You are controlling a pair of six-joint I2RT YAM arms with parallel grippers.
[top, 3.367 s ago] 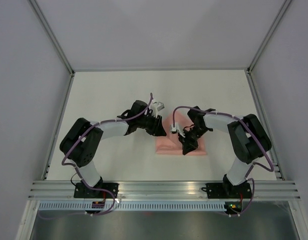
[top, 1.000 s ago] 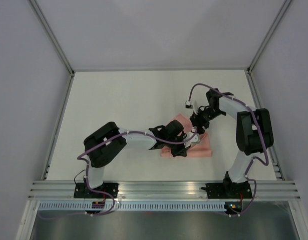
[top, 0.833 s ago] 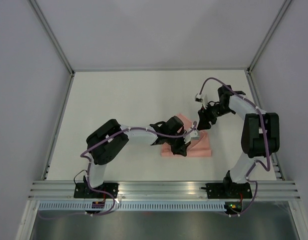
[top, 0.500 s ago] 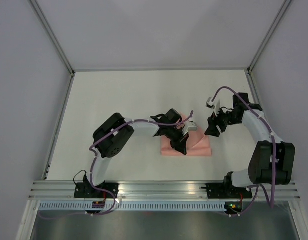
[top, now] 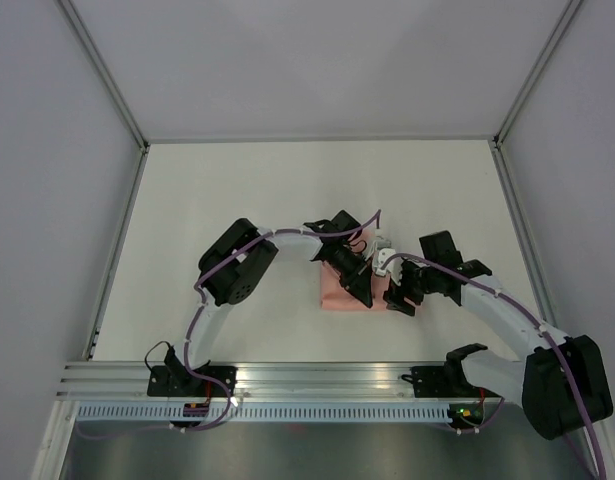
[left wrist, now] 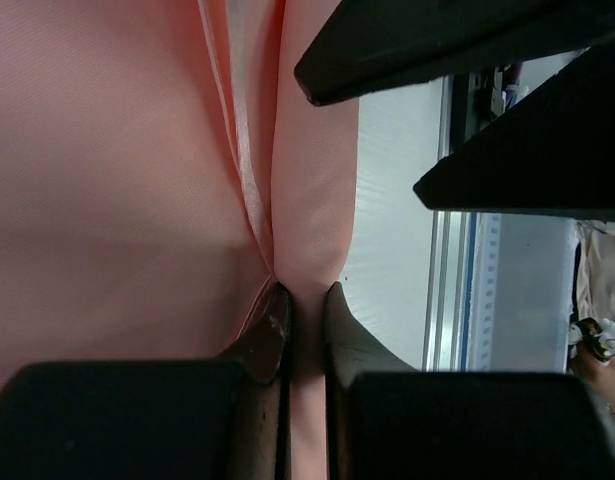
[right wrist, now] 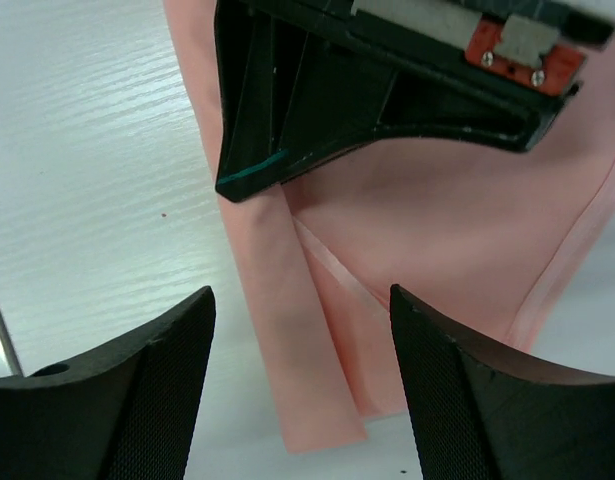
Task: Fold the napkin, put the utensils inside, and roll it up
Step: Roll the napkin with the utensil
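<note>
Thin, light and limp, the napkin (left wrist: pixel 107 180) looked likely to slump unless pinched at a raised crease, which was where the left gripper (left wrist: pixel 305 300) clamped it. It lay folded, salmon-pink and faintly shiny, on the table (top: pixel 237 190) near the front edge, the right gripper (right wrist: pixel 299 300) spread wide and empty over its narrow folded strip
</note>
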